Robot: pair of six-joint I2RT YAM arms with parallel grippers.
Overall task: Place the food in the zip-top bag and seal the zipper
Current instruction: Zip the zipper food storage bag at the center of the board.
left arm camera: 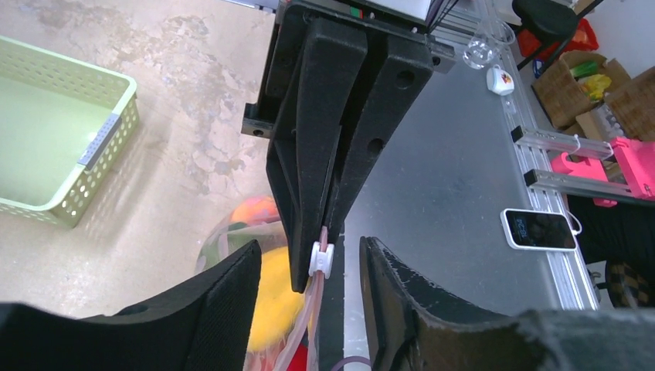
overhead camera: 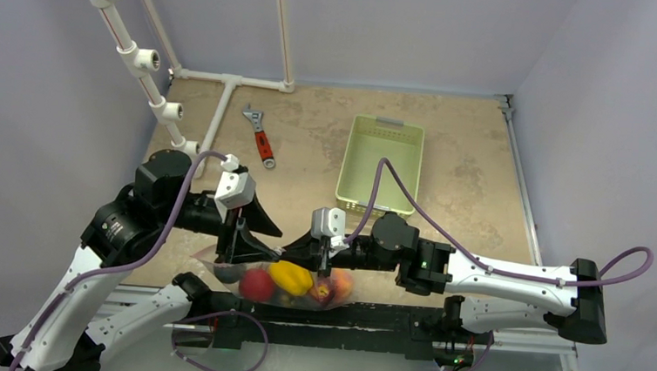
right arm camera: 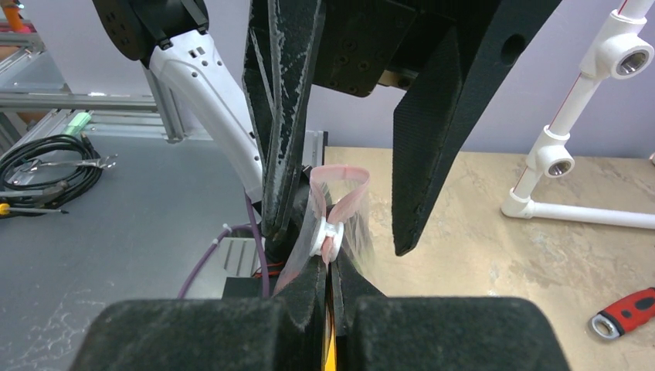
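Observation:
The clear zip-top bag (overhead camera: 214, 267) hangs at the table's near edge between my two grippers. Inside it are a yellow pepper (overhead camera: 291, 276), a red tomato (overhead camera: 257, 283) and an orange piece (overhead camera: 342, 284). My right gripper (right arm camera: 330, 267) is shut on the bag's pink zipper strip (right arm camera: 344, 171), just below the white slider (right arm camera: 326, 232). My left gripper (left arm camera: 309, 244) is open, with its fingers on either side of the slider (left arm camera: 320, 259) and not touching it. In the top view the left gripper (overhead camera: 256, 237) and right gripper (overhead camera: 298, 255) meet above the bag.
A pale green mesh basket (overhead camera: 379, 163) stands at the back right. A red-handled wrench (overhead camera: 261, 137) lies at the back left. White PVC pipes (overhead camera: 227, 82) run along the back and the left wall. A metal rail (overhead camera: 368, 315) borders the table's near edge below the bag.

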